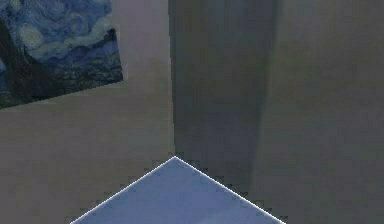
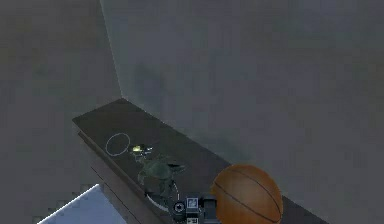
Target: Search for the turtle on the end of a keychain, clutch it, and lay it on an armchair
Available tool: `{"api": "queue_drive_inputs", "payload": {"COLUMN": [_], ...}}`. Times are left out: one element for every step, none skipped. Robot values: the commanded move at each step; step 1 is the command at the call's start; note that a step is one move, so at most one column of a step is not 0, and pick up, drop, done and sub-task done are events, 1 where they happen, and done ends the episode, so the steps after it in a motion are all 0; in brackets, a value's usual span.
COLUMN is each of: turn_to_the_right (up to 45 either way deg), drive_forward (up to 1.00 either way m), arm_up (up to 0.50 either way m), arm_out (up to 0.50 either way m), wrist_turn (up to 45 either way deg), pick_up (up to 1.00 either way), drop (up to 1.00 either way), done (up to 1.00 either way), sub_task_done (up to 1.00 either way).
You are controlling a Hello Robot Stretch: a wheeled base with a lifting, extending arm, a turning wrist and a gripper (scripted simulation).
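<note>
Hand (image 2: 165,190) at dark worktop (image 2: 100,128), near greenish turtle keychain (image 2: 152,166); basketball (image 2: 247,193) just beside. Can't tell hand's grip state or if holding anything tbh.

Dim grey walls meet in a corner (image 1: 175,100); on the wall to its left hangs a painting of a swirling night sky (image 1: 55,50), and a pale blue-grey flat surface (image 1: 175,195) with a light edge points into the corner. A long dark cabinet top (image 2: 100,125) runs along the grey back wall (image 2: 250,80), from beyond and left of the gripper (image 2: 158,185) jaws to right of them. Light is low and even.
</note>
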Motion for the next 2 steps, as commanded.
{"api": "queue_drive_inputs", "payload": {"turn_to_the_right": [0.0, 0.0], "drive_forward": [0.0, 0.0], "arm_up": [0.0, 0.1], "arm_out": [0.0, 0.0], "wrist_turn": [0.0, 0.0], "pick_up": [1.0, 0.0], "drop": [0.0, 0.0], "done": [0.0, 0.0], "sub_task_done": [0.0, 0.0]}}
